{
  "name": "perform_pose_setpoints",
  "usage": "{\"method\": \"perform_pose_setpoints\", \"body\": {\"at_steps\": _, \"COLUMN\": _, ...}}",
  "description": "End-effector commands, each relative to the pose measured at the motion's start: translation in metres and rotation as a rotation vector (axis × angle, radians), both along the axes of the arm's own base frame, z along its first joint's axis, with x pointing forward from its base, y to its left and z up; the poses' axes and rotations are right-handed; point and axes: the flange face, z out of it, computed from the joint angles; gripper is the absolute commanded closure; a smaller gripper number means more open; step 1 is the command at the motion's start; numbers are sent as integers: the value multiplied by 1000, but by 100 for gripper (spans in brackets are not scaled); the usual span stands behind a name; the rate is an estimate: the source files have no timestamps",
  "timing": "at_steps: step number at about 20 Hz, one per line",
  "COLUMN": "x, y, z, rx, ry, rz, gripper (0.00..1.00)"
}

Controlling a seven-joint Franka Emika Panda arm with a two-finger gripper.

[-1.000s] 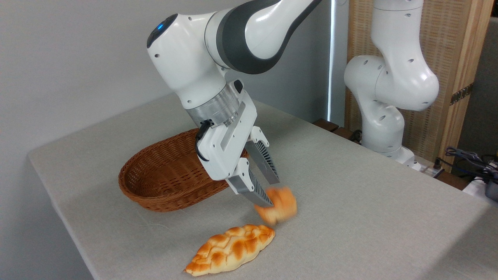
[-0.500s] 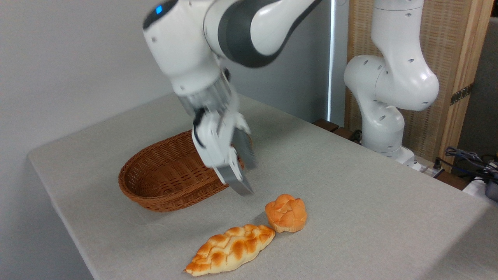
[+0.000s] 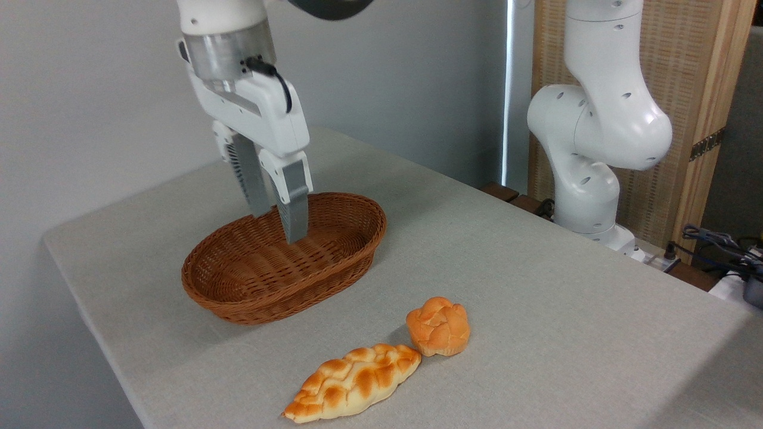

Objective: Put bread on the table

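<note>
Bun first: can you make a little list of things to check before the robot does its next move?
1. Bread sits on the table, outside the basket: ok.
2. Gripper holds nothing, fingers fully open: ok.
3. Gripper is well away from the bread, hanging above the basket: ok.
4. Basket looks empty, nothing left to take out: ok.
5. Bread is steady and upright: ok, though it sits right next to the braided loaf; whether they touch, cannot tell.
</note>
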Motion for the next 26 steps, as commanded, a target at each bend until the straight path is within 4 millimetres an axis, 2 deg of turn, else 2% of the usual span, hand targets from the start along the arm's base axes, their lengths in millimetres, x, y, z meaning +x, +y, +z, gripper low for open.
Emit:
{"method": "perform_pose_setpoints", "body": {"at_steps": 1, "x": 5, "y": 27, "z": 21, "rx": -10, "ry": -43, "rz": 73, "gripper": 0}}
{"method": "perform_pose_setpoints", "body": {"at_steps": 2, "x": 2, "y": 38, "z": 27, "rx": -17, "ry": -54, "rz": 43, "gripper": 0}}
{"method": "perform_pose_setpoints", "body": {"at_steps": 5, "x": -4, "y": 42, "z": 24, "rx": -15, "ry": -45, "rz": -35, "gripper": 0}}
{"method": "perform_pose_setpoints", "body": {"at_steps": 13, "x": -26, "y": 34, "z": 9, "rx": -17, "ry": 0, "rz": -43, "gripper": 0}}
{"method": "perform_pose_setpoints", "body": {"at_steps": 15, "x": -27, "y": 28, "z": 8, "rx": -10, "ry": 4, "rz": -56, "gripper": 0}}
{"method": "perform_pose_setpoints", "body": {"at_steps": 26, "x": -29, "y": 32, "z": 5, "rx": -5, "ry": 33, "rz": -60, "gripper": 0}}
